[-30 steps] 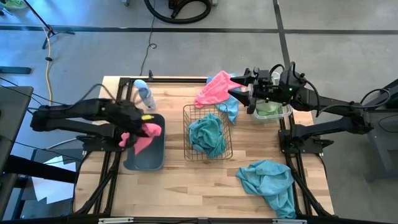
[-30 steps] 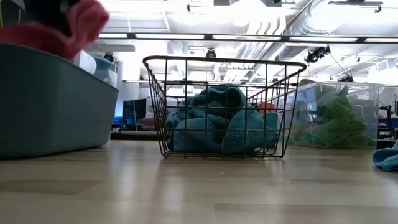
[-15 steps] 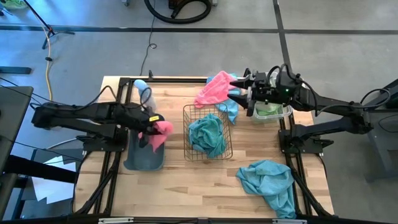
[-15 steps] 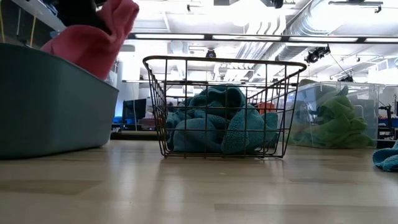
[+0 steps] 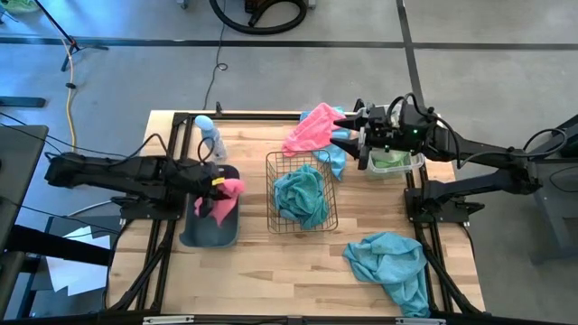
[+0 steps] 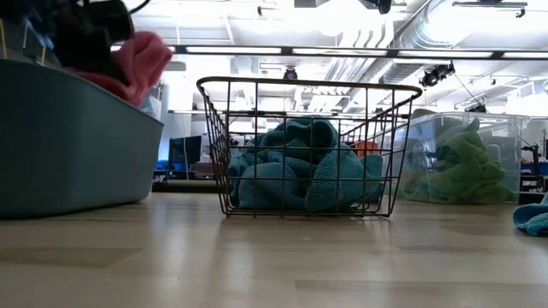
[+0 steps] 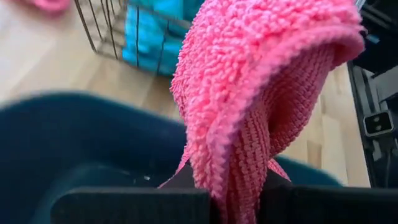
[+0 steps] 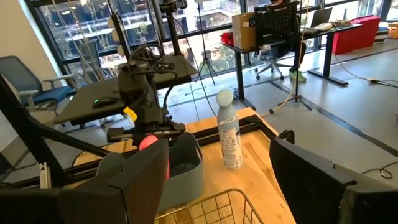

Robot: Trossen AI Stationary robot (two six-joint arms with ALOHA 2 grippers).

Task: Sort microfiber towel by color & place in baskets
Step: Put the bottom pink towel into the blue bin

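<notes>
Pink cloth hung from the left hand (image 5: 215, 187), pinched between its two fingers, as the left wrist view showed: the pink towel (image 7: 261, 93) draped down past the dark fingers into the mouth of the tub (image 5: 206, 233). In the high view that hand sat right over the tub, and the towel (image 5: 226, 191) dangled just inside its rim nearest the wire basket (image 5: 302, 192). In the low view the towel (image 6: 135, 64) showed above the tub's wall (image 6: 77, 141), not yet dropped out of sight. The relation that mattered was straight down: the tub's floor lay directly beneath the hanging towel, so letting go there would likely have landed it inside; the only risk seemed to be a corner catching on the rim on the wire basket's side.

The wire basket held a teal towel (image 5: 301, 195), and beyond it, on the side away from the tub, the clear bin (image 5: 395, 163) held a green towel (image 6: 461, 167). The right hand (image 5: 350, 135) hovered with its fingers spread, beside the clear bin and high above a second pink towel (image 5: 312, 131) lying on the worktop (image 5: 271, 262) behind the wire basket, with a blue cloth partly under it. That arm was plainly the nearer to it. Another teal towel (image 5: 393, 266) lay on the worktop well away from the tub, past the wire basket. A bottle (image 5: 209, 135) stood just behind the tub.
</notes>
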